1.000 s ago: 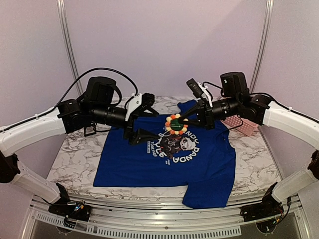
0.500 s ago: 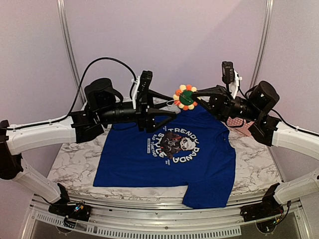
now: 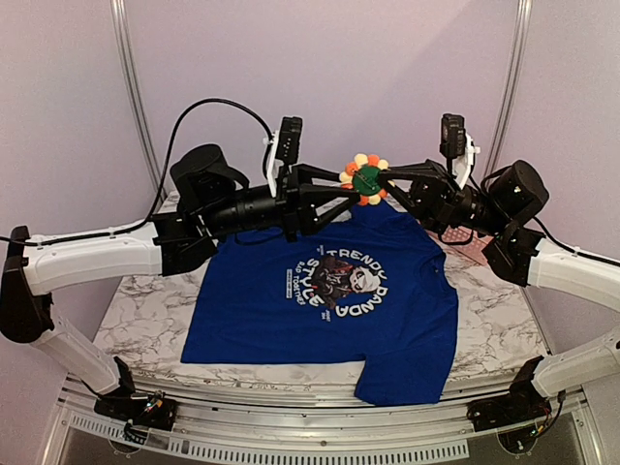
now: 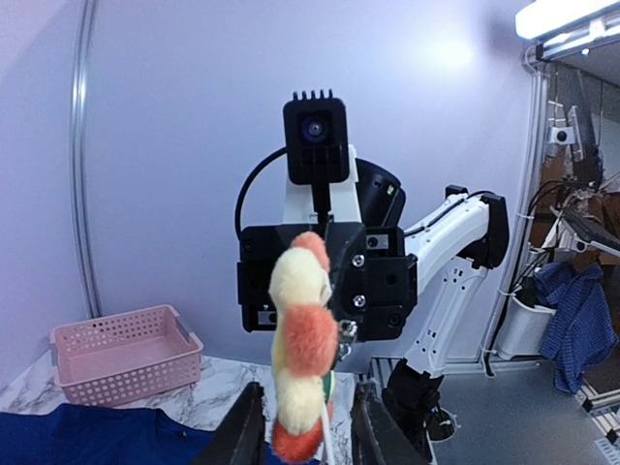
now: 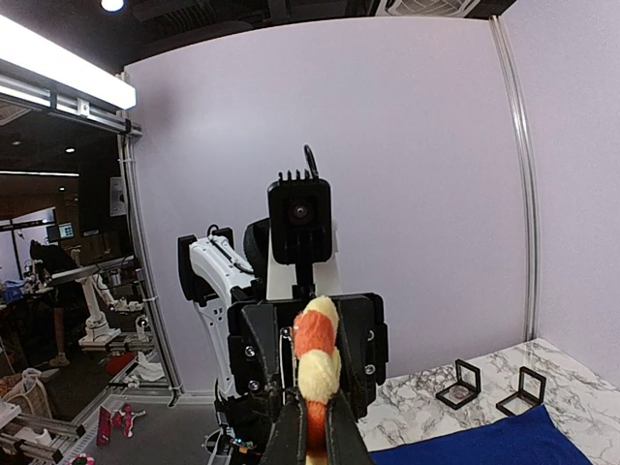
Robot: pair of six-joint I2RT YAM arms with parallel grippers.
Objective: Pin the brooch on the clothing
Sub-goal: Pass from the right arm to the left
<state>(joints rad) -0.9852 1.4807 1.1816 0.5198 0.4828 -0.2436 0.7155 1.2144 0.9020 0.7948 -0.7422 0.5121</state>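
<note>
Brooch [image 3: 365,180] now lifted above shirt [image 3: 291,320], right gripper [image 3: 386,184] clenching it; left gripper [image 3: 344,187] is narrowing around it, not touching yet, likely regrasping.

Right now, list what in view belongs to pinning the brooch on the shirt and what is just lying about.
Belongs to the job: round flower-shaped brooch with yellow, orange and red petals; royal blue panda-print T-shirt; right gripper holding the brooch; left gripper, jaws either side of it.
Lying about: pink plastic basket; two small black square boxes.
</note>
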